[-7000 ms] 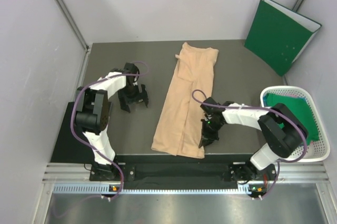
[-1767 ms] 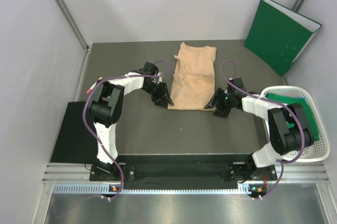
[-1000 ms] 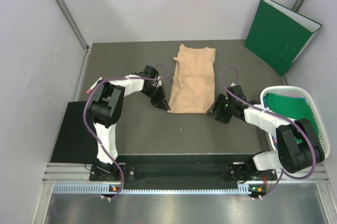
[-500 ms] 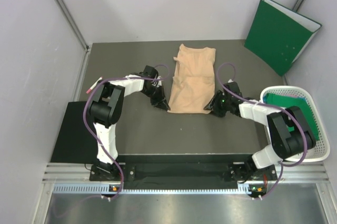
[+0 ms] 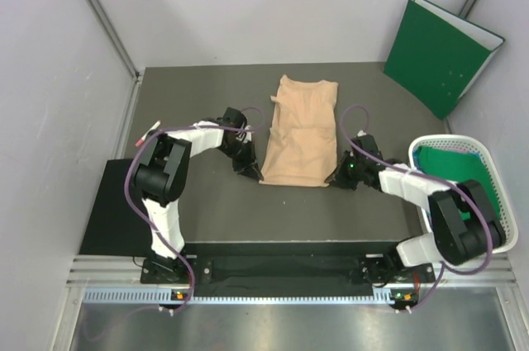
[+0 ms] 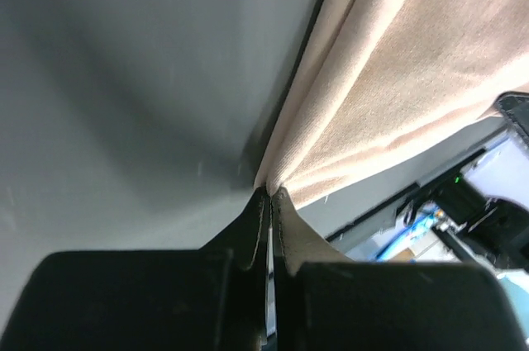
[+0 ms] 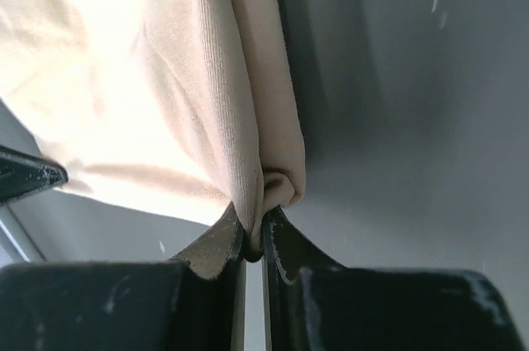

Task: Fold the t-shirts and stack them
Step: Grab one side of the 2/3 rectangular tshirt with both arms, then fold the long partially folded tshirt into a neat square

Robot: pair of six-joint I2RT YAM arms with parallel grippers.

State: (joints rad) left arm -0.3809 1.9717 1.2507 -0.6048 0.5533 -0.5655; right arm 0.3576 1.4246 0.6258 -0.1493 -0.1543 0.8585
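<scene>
The peach t-shirt (image 5: 299, 132) lies mid-worktop (image 5: 182, 95), folded into a narrow panel. The left gripper (image 5: 250, 171) and right gripper (image 5: 337, 176) each clamp a near corner. Stacking remains, and what looks like green cloth (image 5: 459, 173) waits in the basket (image 5: 450, 138).

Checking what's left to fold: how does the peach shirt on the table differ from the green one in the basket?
The peach shirt lies folded flat on the table; the green shirt sits in the white basket. The left gripper and right gripper each pinch a near corner of the peach shirt; no gripper holds the green shirt. Both are plain cloth.
</scene>
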